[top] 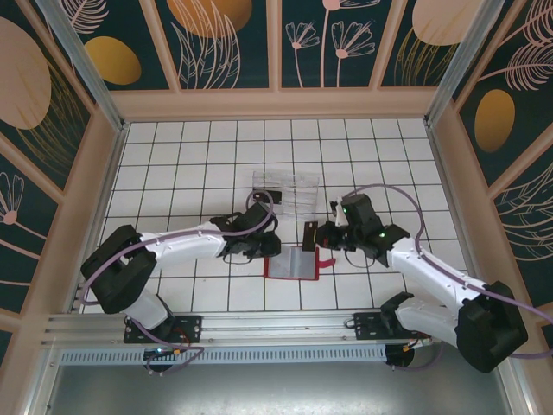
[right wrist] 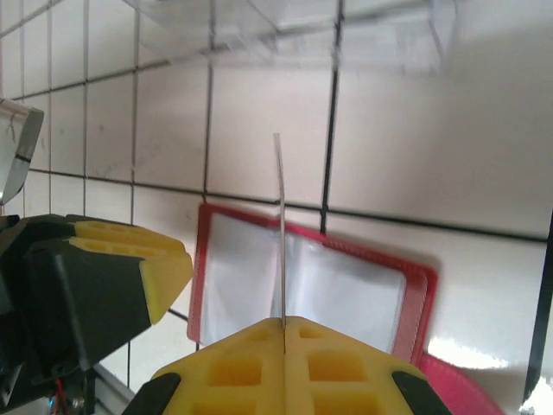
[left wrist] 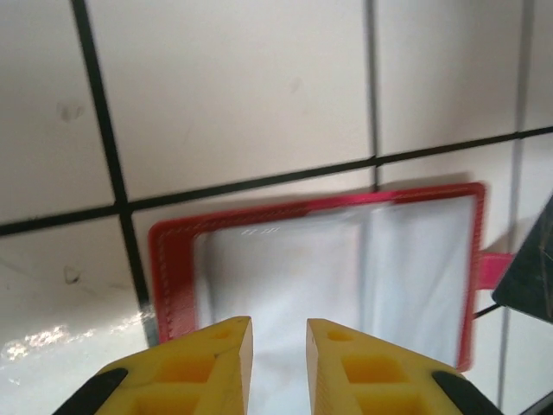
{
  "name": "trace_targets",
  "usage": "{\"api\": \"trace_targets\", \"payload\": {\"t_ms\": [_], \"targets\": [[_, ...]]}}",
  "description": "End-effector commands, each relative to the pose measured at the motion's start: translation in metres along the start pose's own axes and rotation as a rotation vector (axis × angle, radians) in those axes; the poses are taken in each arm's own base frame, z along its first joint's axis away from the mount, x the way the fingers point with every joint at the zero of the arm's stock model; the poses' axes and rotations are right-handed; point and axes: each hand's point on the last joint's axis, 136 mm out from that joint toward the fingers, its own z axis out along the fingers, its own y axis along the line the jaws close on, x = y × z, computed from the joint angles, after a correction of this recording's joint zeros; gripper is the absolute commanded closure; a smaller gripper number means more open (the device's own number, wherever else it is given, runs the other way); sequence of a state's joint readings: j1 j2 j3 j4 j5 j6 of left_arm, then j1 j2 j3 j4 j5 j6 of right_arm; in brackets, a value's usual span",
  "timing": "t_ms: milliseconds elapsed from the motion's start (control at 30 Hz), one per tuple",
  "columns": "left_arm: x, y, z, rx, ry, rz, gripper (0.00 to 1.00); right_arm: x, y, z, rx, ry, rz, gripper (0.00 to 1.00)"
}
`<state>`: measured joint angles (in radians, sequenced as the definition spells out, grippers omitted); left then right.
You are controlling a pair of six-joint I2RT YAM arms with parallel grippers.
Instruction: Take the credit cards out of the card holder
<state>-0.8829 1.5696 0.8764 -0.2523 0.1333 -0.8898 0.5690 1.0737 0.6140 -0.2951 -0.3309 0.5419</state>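
Right claw [right wrist: 284, 325] clenched a credit card [right wrist: 280, 216]; left claw [left wrist: 278, 335], parted, sat at the card holder's [left wrist: 171, 281] 9 o'clock

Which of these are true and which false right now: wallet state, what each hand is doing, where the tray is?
1. The wallet lies open. True.
2. The right hand is empty. False: it is shut on a card, held on edge above the wallet.
3. The left hand is over the wallet with its fingers apart. True.
4. The clear tray sits on top of the wallet. False: it lies apart from the wallet, farther back.
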Motion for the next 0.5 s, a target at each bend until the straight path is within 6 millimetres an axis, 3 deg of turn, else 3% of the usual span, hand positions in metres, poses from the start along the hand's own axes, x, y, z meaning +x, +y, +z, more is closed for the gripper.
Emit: {"api": "trace_targets", "payload": {"t_ms": [0, 200, 367, 467], "targets": [[-0.027, -0.006, -0.027, -0.006, -0.080, 0.034, 0.76, -0.028, -0.001, -0.011, 0.098, -0.052, -0.203, 1.00], [-0.059, 0.005, -0.052, 0.049, -0.145, 0.017, 0.74, -0.074, 0.012, -0.017, 0.216, -0.045, -0.567, 1.00], [-0.074, 0.023, -0.065, 0.054, -0.151, 0.038, 0.74, -0.089, 0.021, -0.015, 0.297, 0.011, -0.922, 1.00], [-0.087, 0.038, -0.073, 0.029, -0.163, 0.054, 0.74, -0.088, 0.032, -0.012, 0.316, 0.081, -1.142, 1.00]]}}
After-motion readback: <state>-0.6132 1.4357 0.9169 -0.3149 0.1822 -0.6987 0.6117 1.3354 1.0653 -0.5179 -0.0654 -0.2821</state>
